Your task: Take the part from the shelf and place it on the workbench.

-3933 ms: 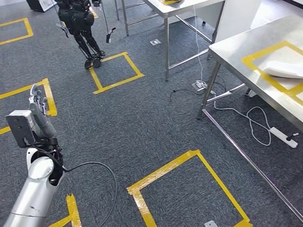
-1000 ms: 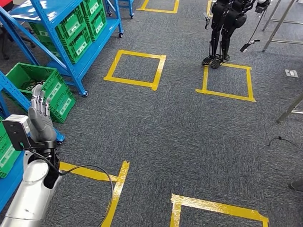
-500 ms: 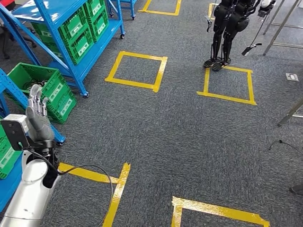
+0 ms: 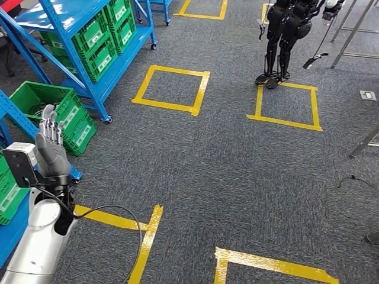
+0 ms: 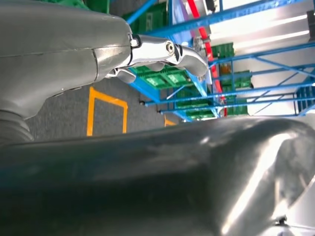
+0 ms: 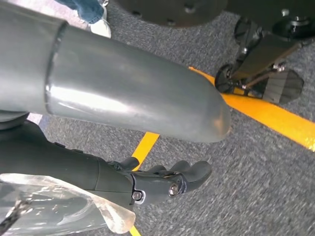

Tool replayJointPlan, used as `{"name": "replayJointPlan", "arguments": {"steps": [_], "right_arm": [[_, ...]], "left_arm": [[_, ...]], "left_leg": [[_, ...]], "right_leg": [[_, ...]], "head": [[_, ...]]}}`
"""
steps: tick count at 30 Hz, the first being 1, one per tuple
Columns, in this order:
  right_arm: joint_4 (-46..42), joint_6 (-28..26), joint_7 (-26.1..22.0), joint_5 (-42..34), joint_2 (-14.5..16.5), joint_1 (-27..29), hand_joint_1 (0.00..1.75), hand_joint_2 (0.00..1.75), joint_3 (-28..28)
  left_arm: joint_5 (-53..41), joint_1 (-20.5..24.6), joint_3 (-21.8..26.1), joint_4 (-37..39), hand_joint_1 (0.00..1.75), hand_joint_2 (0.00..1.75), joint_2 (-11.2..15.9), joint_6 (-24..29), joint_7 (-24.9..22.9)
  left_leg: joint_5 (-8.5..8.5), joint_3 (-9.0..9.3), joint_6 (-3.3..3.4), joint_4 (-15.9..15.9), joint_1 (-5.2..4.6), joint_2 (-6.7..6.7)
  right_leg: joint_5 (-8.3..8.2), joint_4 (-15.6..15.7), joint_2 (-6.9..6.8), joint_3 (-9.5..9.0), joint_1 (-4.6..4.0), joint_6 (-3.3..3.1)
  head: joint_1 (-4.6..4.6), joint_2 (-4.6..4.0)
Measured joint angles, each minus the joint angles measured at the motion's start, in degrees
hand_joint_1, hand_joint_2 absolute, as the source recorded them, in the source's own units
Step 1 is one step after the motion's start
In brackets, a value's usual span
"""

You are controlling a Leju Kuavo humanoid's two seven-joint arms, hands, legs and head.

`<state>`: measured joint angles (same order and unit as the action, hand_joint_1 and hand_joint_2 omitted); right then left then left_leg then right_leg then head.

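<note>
My left hand is raised at the lower left of the head view, fingers straight up and apart, holding nothing. Just beyond it stands the blue shelf with green bins on its lower level and one green bin near the floor. I cannot make out a part in the bins. In the left wrist view the left hand's fingers reach out straight toward blue racks with green bins. My right hand hangs over grey carpet, fingers extended and empty; clear plastic film lies by its base.
Yellow tape squares mark the grey carpet. Another dark humanoid robot stands at the back right. A metal table leg and a loose cable show at the right edge. My arm's black cable loops over the floor.
The camera has swung from the steel workbench round to the blue shelf. Over the last second the view shifted only slightly, and my left hand stays raised and empty.
</note>
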<state>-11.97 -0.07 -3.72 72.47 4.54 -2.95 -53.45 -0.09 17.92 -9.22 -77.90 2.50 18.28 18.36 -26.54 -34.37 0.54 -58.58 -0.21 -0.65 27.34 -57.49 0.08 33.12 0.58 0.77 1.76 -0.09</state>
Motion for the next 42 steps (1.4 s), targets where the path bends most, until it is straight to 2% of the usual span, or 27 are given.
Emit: {"name": "replayJointPlan", "arguments": {"steps": [2,4,5,6,7,10,12,14,16,17,19,20,21,22,23,25,27,29,31,33,35,36,37,38,40,41,42], "right_arm": [[-0.01,0.0,-0.01,0.01,0.0,-0.02,0.0,0.0,0.07],[-0.01,-0.05,0.0,0.01,-0.02,0.03,0.0,0.0,0.09],[-0.01,-0.09,0.01,0.01,-0.02,0.05,0.0,0.0,0.09],[-0.01,-0.12,0.01,0.01,-0.02,0.04,0.0,0.0,0.09],[-0.01,-0.13,0.01,0.01,-0.02,0.04,0.0,0.0,0.1],[0.01,-0.03,0.01,0.01,-0.01,0.04,0.0,0.0,0.15],[0.01,0.0,0.01,0.01,-0.01,0.01,0.0,0.0,0.16],[0.0,0.0,0.01,0.01,-0.02,0.0,0.0,0.0,0.16],[-0.01,0.0,0.01,0.01,-0.04,-0.01,0.0,0.0,0.17],[-0.01,0.01,0.01,0.01,-0.05,-0.02,0.0,0.0,0.18],[0.0,0.03,0.02,0.02,-0.05,0.02,0.0,0.0,0.2],[0.01,0.04,0.04,0.03,-0.05,0.06,0.0,0.0,0.2],[0.01,0.04,0.05,0.05,-0.06,0.08,0.0,0.0,0.21],[0.01,0.03,0.07,0.08,-0.07,0.1,0.0,0.0,0.21],[0.0,0.02,0.07,0.11,-0.1,0.1,0.0,0.0,0.2],[-0.01,0.02,0.07,0.18,-0.19,0.03,0.0,0.0,0.22],[-0.01,0.03,0.06,0.2,-0.24,-0.03,0.0,0.0,0.25],[-0.01,0.03,0.06,0.2,-0.23,0.02,0.0,0.0,0.27],[-0.01,0.02,0.05,0.21,-0.23,0.04,0.0,0.0,0.27],[-0.01,0.02,0.05,0.21,-0.26,-0.01,0.0,0.0,0.28],[-0.01,0.01,0.05,0.2,-0.27,-0.03,0.0,0.0,0.28],[-0.01,0.0,0.05,0.2,-0.27,-0.02,0.0,0.0,0.28],[-0.01,0.0,0.05,0.2,-0.27,-0.01,0.0,0.0,0.28],[-0.01,0.02,0.06,0.21,-0.27,0.01,0.0,0.0,0.29],[-0.01,0.04,0.06,0.21,-0.27,0.04,0.0,0.0,0.3],[-0.01,0.06,0.05,0.21,-0.27,0.01,0.0,0.0,0.3],[-0.01,0.05,0.05,0.2,-0.27,-0.02,0.0,0.0,0.32]], "left_arm": [[0.03,0.03,0.01,0.0,0.0,0.0,0.05,-0.03,0.0],[0.09,-0.12,0.02,0.0,0.0,0.0,0.11,-0.03,0.0],[0.12,-0.28,0.02,0.0,0.0,0.0,0.13,-0.04,0.0],[0.13,-0.41,0.02,0.0,0.0,0.0,0.14,-0.04,0.0],[0.15,-0.49,0.02,0.0,0.0,0.0,0.14,-0.05,0.0],[0.15,-0.44,0.02,0.0,0.0,0.0,0.16,-0.06,0.0],[0.15,-0.38,0.02,0.0,0.0,0.0,0.17,-0.08,-0.01],[0.15,-0.37,0.02,-0.01,0.0,0.0,0.15,-0.1,-0.02],[0.15,-0.26,0.03,-0.03,0.0,0.0,0.12,-0.1,-0.02],[0.15,-0.18,0.04,-0.04,0.0,0.0,0.08,-0.1,-0.02],[0.15,-0.14,0.03,-0.04,0.0,0.0,0.0,-0.14,-0.02],[0.16,-0.22,0.03,-0.04,0.0,0.0,-0.04,-0.16,-0.02],[0.16,-0.3,0.02,-0.04,0.0,0.0,-0.05,-0.19,-0.02],[0.17,-0.35,0.03,-0.04,0.0,0.0,-0.05,-0.22,-0.02],[0.21,-0.37,0.03,-0.04,0.0,0.0,-0.05,-0.3,-0.02],[0.32,-0.32,0.04,-0.04,0.0,0.0,-0.04,-0.59,-0.01],[0.5,-0.28,0.03,-0.04,0.0,0.0,-0.01,-0.92,0.01],[0.68,-0.27,0.02,-0.05,0.0,0.0,0.01,-1.07,0.02],[0.75,-0.24,0.02,-0.07,0.0,0.0,0.02,-1.08,0.02],[0.81,-0.18,0.02,-0.09,0.0,0.0,0.08,-1.08,0.02],[0.89,-0.32,0.02,-0.08,0.0,0.0,0.17,-1.08,0.02],[0.91,-0.48,0.02,-0.08,0.0,0.0,0.21,-1.08,0.02],[0.91,-0.59,0.02,-0.07,0.0,0.0,0.24,-1.08,0.02],[0.9,-0.65,0.02,-0.07,0.0,0.0,0.27,-1.08,0.02],[0.87,-0.62,0.02,-0.08,0.0,0.0,0.36,-1.08,0.02],[0.86,-0.56,0.02,-0.09,0.0,0.0,0.39,-1.08,0.03],[0.85,-0.5,0.02,-0.1,0.0,0.0,0.41,-1.09,0.04]], "left_leg": [[-2.76,-1.68,-0.51,-4.18,0.17,0.1],[-6.38,-4.89,-0.86,-11.66,0.32,0.14],[-7.29,-6.14,-0.93,-14.51,0.38,0.15],[-7.29,-6.69,-0.95,-15.76,0.41,0.15],[-6.06,-6.11,-0.9,-14.6,0.43,0.17],[-0.69,-0.88,-0.49,-3.73,0.37,0.37],[-0.13,0.72,-0.2,-0.15,0.19,0.44],[-0.27,0.81,0.24,0.32,0.12,0.37],[-0.09,1.07,0.89,0.73,0.28,0.37],[0.01,1.19,1.21,0.91,0.38,0.39],[-0.02,1.19,1.62,0.9,0.31,0.41],[-0.04,1.19,1.68,0.89,0.25,0.4],[-0.08,1.21,1.72,0.87,0.2,0.39],[-0.13,1.24,1.72,0.85,0.18,0.36],[-0.22,1.31,1.67,0.81,0.18,0.32],[-0.57,1.33,1.31,0.56,0.09,0.22],[-0.85,1.2,0.77,0.33,-0.08,0.16],[-0.88,1.21,0.3,0.41,-0.1,0.13],[-1.68,0.93,-0.24,-0.64,0.03,0.19],[-4.16,-1.38,-0.72,-5.75,0.18,0.27],[-6.65,-5.22,-0.96,-12.99,0.31,0.29],[-6.77,-6.54,-1.0,-15.03,0.36,0.29],[-5.89,-6.98,-0.97,-15.17,0.38,0.3],[-4.0,-6.37,-0.85,-13.17,0.38,0.3],[0.09,-3.41,-0.39,-6.21,0.27,0.39],[0.94,-1.99,-0.1,-3.09,0.13,0.43],[1.04,-1.14,0.18,-1.27,-0.05,0.46]], "right_leg": [[-0.17,0.18,-0.08,-0.1,0.14,-0.66],[-0.13,0.17,-0.1,-0.1,0.06,-0.91],[-0.11,0.16,-0.11,-0.12,0.03,-0.93],[-0.08,0.15,-0.11,-0.14,0.01,-0.95],[-0.04,0.14,-0.11,-0.21,0.0,-0.96],[0.2,0.02,-0.09,-0.47,-0.1,-0.65],[0.27,-0.1,-0.11,-0.28,-0.26,-0.17],[0.3,-0.04,-0.2,-0.17,-0.25,0.43],[1.41,-1.42,-0.2,0.55,-0.12,1.0],[2.75,-3.78,-0.16,1.73,-0.08,1.23],[5.99,-11.15,-0.13,5.43,0.0,1.51],[7.01,-14.45,-0.14,7.21,0.02,1.61],[7.05,-16.06,-0.14,8.22,0.02,1.69],[6.08,-15.57,-0.14,8.21,0.02,1.69],[4.21,-12.89,-0.15,7.08,0.03,1.64],[0.79,-5.04,-0.12,3.2,0.02,1.41],[-0.04,-0.79,-0.05,0.87,-0.03,1.04],[0.19,-0.47,0.0,0.63,-0.16,0.52],[0.16,-0.19,-0.03,0.27,-0.06,-0.1],[0.32,0.05,-0.07,-0.31,0.07,-0.71],[0.77,0.05,-0.08,-0.78,-0.01,-1.07],[1.03,0.04,-0.07,-1.07,-0.06,-1.12],[1.32,0.03,-0.05,-1.42,-0.08,-1.11],[1.66,0.03,-0.03,-1.87,-0.09,-1.05],[2.42,0.07,-0.02,-2.63,-0.14,-0.75],[2.79,0.07,-0.02,-2.92,-0.17,-0.47],[3.04,0.18,-0.07,-3.05,-0.18,-0.17]], "head": [[-0.13,0.0],[-0.22,0.0],[-0.2,0.0],[-0.22,0.0],[-0.22,0.0],[-0.21,0.0],[-0.17,0.0],[-0.14,0.0],[-0.08,0.0],[-0.07,0.0],[-0.03,0.0],[-0.06,0.0],[-0.06,0.0],[-0.04,0.0],[-0.05,0.0],[-0.03,0.0],[-0.11,0.0],[-0.16,0.0],[-0.24,0.0],[-0.42,0.0],[-0.5,0.0],[-0.5,0.0],[-0.5,0.0],[-0.5,0.0],[-0.49,0.0],[-0.52,0.0],[-0.49,0.0]]}}
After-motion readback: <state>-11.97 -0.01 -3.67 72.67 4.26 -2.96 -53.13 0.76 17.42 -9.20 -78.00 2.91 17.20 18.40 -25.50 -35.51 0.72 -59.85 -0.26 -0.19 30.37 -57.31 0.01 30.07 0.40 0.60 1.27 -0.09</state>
